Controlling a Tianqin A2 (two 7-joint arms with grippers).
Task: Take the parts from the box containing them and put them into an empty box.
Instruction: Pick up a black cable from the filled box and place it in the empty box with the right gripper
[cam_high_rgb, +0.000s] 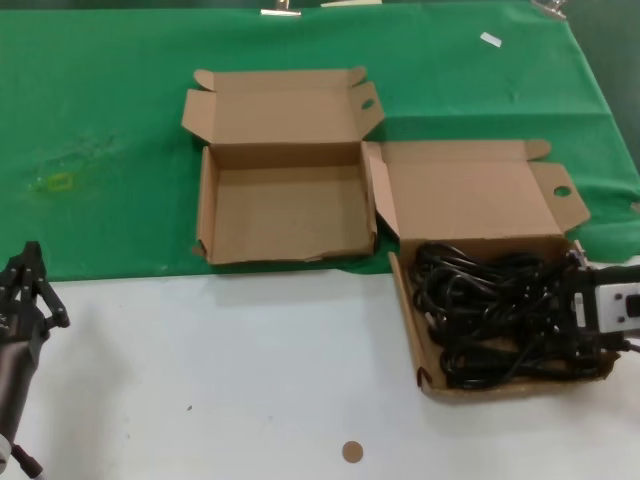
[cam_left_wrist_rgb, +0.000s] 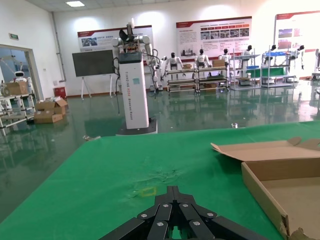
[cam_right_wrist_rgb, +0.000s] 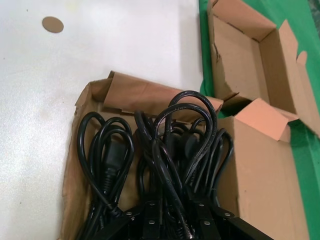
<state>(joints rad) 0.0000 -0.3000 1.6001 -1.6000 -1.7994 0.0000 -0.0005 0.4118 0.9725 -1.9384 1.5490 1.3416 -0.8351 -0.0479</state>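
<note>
Head view: white table (cam_high_rgb: 230, 380) nearest the robot, green cloth (cam_high_rgb: 100, 130) covering the far part.
Empty box: (cam_high_rgb: 285, 215) on the cloth, left of centre, lid hinged open toward the far side, walls upright, front edge a bit ragged; nothing inside. Seen again in the left wrist view (cam_left_wrist_rgb: 295, 192) and the right wrist view (cam_right_wrist_rgb: 250, 60).
Full box: (cam_high_rgb: 415, 330) right of the empty one and a little nearer the robot, touching or almost touching it at the corner; it straddles the cloth edge, its front on the white table. Lid open, a round hole in one tab. Side walls lean outward.
Cables: (cam_high_rgb: 490, 310) black coils piled and tangled inside the full box, filling most of its floor; in the right wrist view (cam_right_wrist_rgb: 175, 145) loops stand up above the walls, a plug showing at one side.
Right gripper: (cam_high_rgb: 600, 310) low over the right end of the full box, down among the cables. In its own wrist view (cam_right_wrist_rgb: 170, 220) loops pass between the fingers; cannot tell whether they are clenched on a cable.
Left gripper: (cam_high_rgb: 28, 295) parked at the left edge over the white table, well apart from both boxes; fingertips drawn together (cam_left_wrist_rgb: 172, 200), holding nothing.
Brown disc: (cam_high_rgb: 352, 452) small, flat on the white table near the front edge.
</note>
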